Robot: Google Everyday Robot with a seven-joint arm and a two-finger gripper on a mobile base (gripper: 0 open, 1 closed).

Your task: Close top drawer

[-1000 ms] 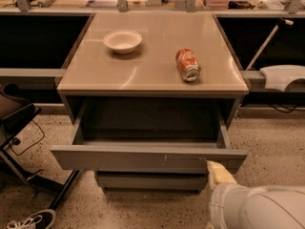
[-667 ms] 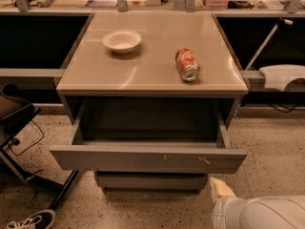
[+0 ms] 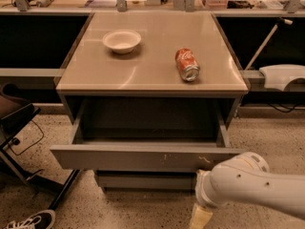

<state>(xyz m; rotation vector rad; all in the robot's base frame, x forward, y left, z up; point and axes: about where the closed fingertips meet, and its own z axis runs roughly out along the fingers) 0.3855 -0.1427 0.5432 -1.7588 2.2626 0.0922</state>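
The top drawer [image 3: 143, 157] is pulled far out of the grey cabinet. Its wide flat front has small white scuffs right of centre, and its plain grey inside [image 3: 147, 120] holds nothing. My gripper [image 3: 200, 217] hangs below the drawer front's right part, in front of the lower drawer fronts [image 3: 143, 180] and close to the floor. It does not touch the drawer. My white arm [image 3: 248, 185] comes in from the lower right and covers the drawer front's right corner.
On the cabinet top [image 3: 147, 75] stand a white bowl [image 3: 121, 40] and a red soda can [image 3: 187, 64] lying on its side. A black chair base [image 3: 19, 128] and a shoe [image 3: 33, 221] are on the left. A white object [image 3: 283, 75] is on the right.
My gripper has dropped from the level of the drawer front's right end to below it and moved slightly left. The drawer has not moved.
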